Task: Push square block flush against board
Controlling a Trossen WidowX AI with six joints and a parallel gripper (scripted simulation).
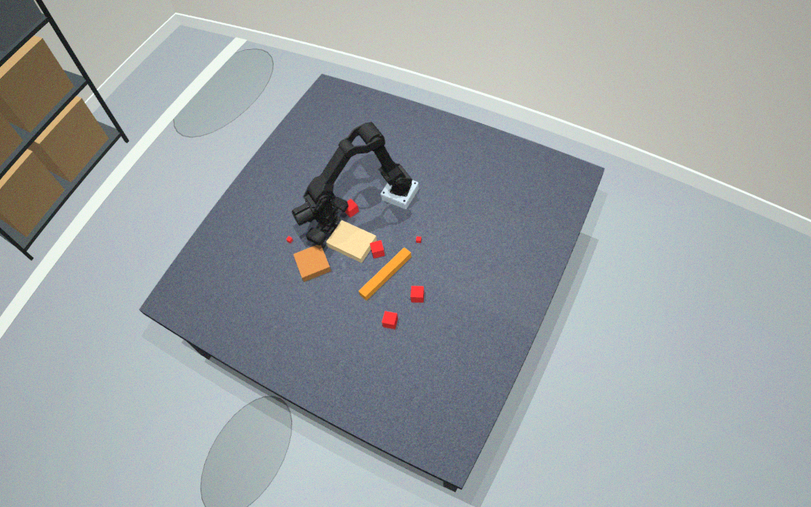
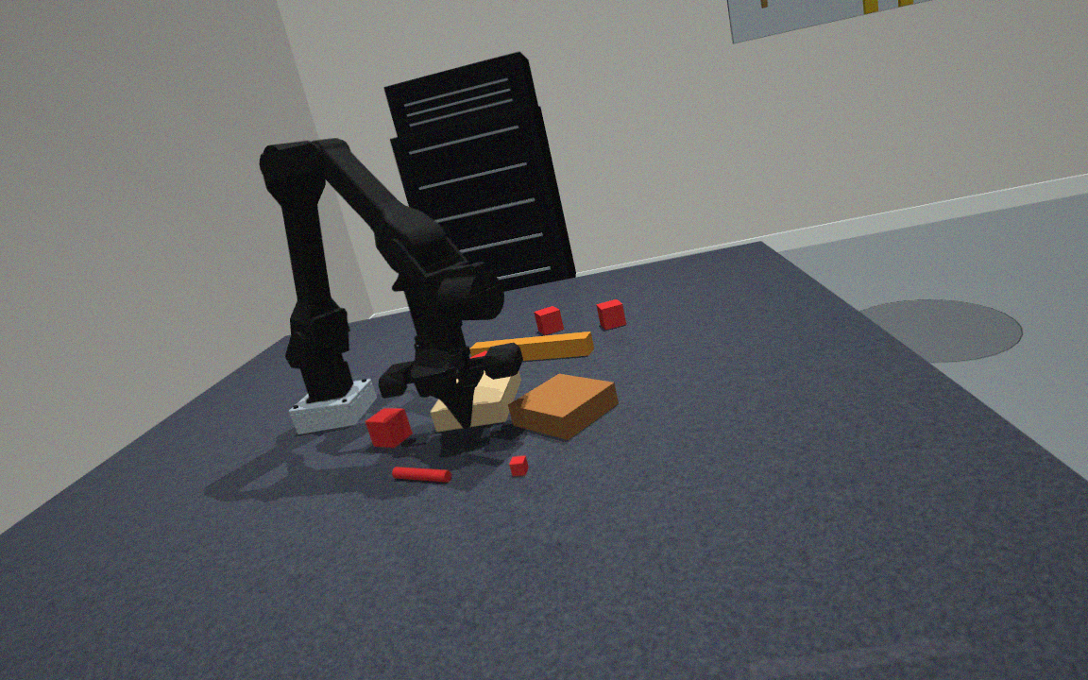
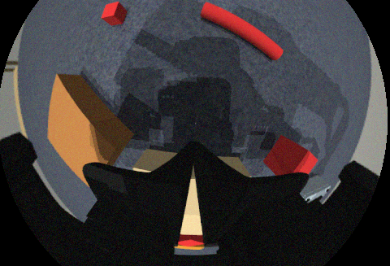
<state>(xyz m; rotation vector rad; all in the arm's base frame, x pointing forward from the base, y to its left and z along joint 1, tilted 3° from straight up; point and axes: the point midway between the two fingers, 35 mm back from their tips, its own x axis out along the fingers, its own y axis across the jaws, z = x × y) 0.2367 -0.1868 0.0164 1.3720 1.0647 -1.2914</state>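
The pale tan board [image 1: 351, 241] [image 2: 497, 397] [image 3: 156, 158] lies flat on the table, with one end against a red cube [image 1: 377, 249]. The orange-brown square block [image 1: 311, 262] [image 2: 565, 402] [image 3: 71, 128] lies flat beside it, turned at an angle to it. Their nearest corners are close; I cannot tell whether they touch, and no whole side is against the board. My gripper [image 1: 331, 231] [image 2: 465, 422] [image 3: 194, 146] is shut on nothing, fingertips down low at the board's side facing away from the long bar. The exact contact is hidden.
A long orange bar [image 1: 384, 273] [image 2: 535, 348] lies beyond the red cube. Two red cubes [image 1: 417, 293] [image 1: 389, 320] lie past it. Another red cube [image 1: 351, 207] [image 2: 387, 428] [image 3: 286, 156], a red cylinder [image 2: 421, 474] [image 3: 244, 30] and a tiny cube [image 1: 289, 239] [image 2: 518, 466] [image 3: 114, 14] lie near the gripper.
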